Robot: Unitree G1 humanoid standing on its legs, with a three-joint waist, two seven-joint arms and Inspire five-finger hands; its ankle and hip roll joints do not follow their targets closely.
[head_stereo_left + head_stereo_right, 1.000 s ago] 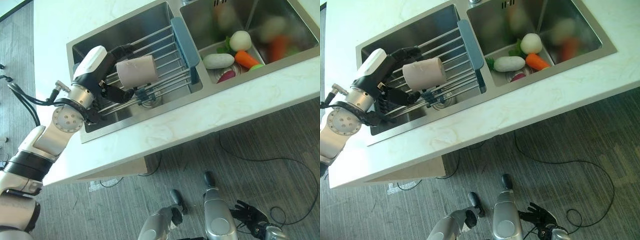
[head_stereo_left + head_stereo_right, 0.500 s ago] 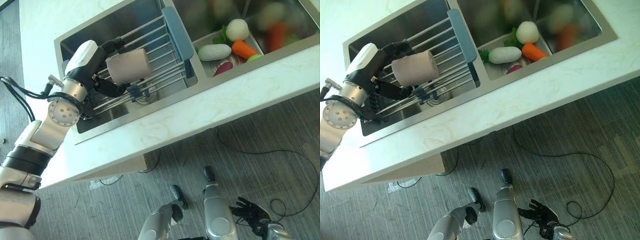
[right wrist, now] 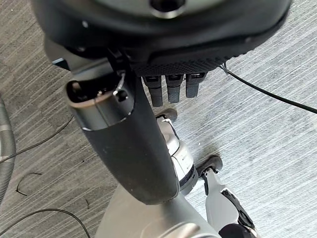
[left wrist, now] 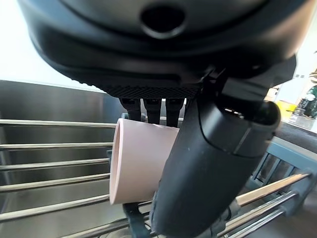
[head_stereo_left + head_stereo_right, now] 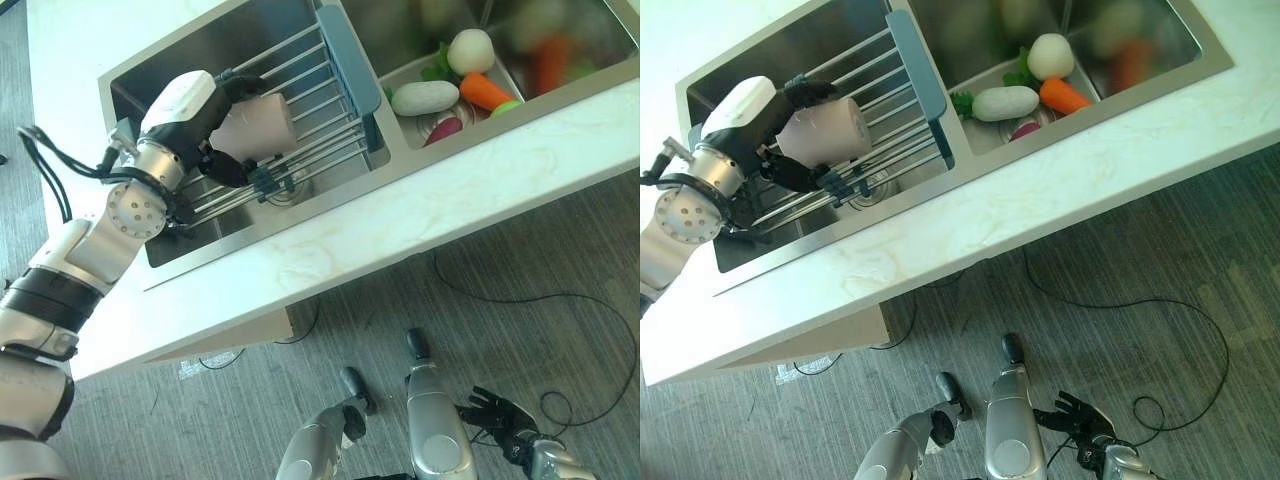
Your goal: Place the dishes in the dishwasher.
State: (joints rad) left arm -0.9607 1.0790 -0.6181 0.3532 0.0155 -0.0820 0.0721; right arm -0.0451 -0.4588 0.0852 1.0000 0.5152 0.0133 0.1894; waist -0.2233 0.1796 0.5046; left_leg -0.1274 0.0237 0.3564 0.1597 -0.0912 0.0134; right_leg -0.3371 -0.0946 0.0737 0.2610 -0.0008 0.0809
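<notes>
The left hand [image 5: 200, 110] is open around a pale pink cup [image 5: 255, 128], thumb [image 4: 208, 163] across its side and fingers [image 4: 147, 108] over the far side, not yet gripping it as it lies on its side on the wire rack [image 5: 315, 130] that spans the left basin of the steel sink [image 5: 160, 60]. The cup's long axis runs roughly along the rack's bars, its open mouth facing the wrist and its base toward the rack's grey-blue end piece [image 5: 350, 65]. Compared with half a second ago, the hand is turned more over the cup, covering more of it. In the right basin lie a white radish [image 5: 424, 98], a carrot [image 5: 486, 92] and an onion [image 5: 470, 50]. The sink sits in a pale marble worktop [image 5: 420, 200]. The right hand [image 5: 1072, 415] hangs low over the grey floor [image 5: 1140, 250], fingers loosely spread, holding nothing.
</notes>
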